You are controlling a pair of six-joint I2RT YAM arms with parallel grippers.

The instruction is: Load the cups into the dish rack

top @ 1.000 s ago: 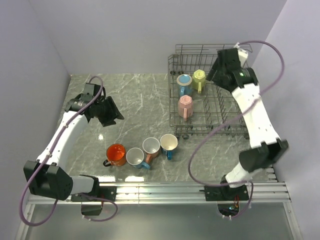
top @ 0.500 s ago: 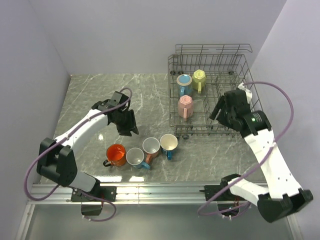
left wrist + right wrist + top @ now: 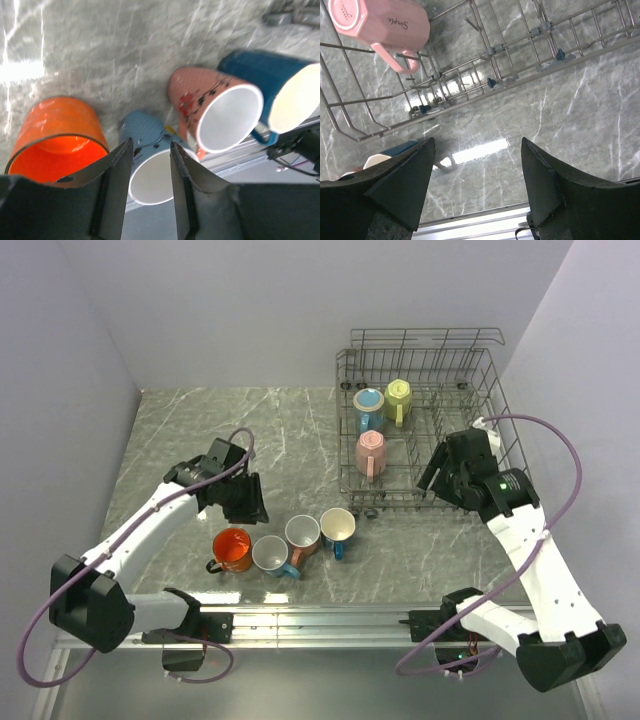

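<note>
Closer to the near row now, the left gripper [image 3: 245, 502] hovers over the light blue cup [image 3: 270, 554], jaws narrowly apart and empty. Orange cup [image 3: 232, 548], salmon cup [image 3: 302, 533] and dark blue cup [image 3: 337, 526] stand alongside on the surface [image 3: 300, 430]. Farther off, the right gripper [image 3: 432, 472] gapes empty at the dish rack's [image 3: 470, 390] near edge; inside sit the pink cup [image 3: 370, 453], second light blue cup [image 3: 369, 402] and yellow-green cup [image 3: 399, 395].

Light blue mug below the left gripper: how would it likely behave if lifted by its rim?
The light blue mug looks glazed and shiny, so it may slip in the left gripper. Its wall looks rigid, probably brittle; the salmon mug stands close enough to knock. The side handle could tilt it.
</note>
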